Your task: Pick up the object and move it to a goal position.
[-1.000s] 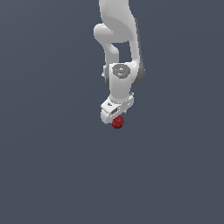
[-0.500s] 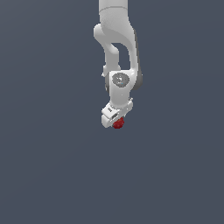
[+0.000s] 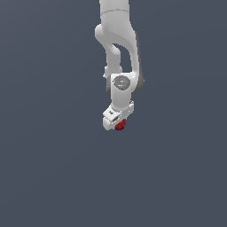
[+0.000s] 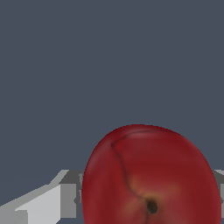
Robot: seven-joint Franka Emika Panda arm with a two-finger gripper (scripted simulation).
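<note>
The object is a small dark red roundish lump (image 3: 120, 126) that sits at the tip of my white gripper (image 3: 118, 124) in the exterior view. In the wrist view it (image 4: 151, 175) fills the near part of the picture, red with a dark crease and a small dark pit. One grey fingertip (image 4: 65, 192) shows beside it and the edge of the other (image 4: 218, 179) shows on the far side. The gripper is shut on the object, with the hand tilted, over a plain dark grey surface.
The white arm (image 3: 119, 48) comes down from the top of the exterior view. A plain dark grey ground (image 3: 53, 168) lies all around, with no other object in view.
The arm and the held object have shifted only slightly; the wrist has turned a little and the hand sits a touch lower in the exterior view.
</note>
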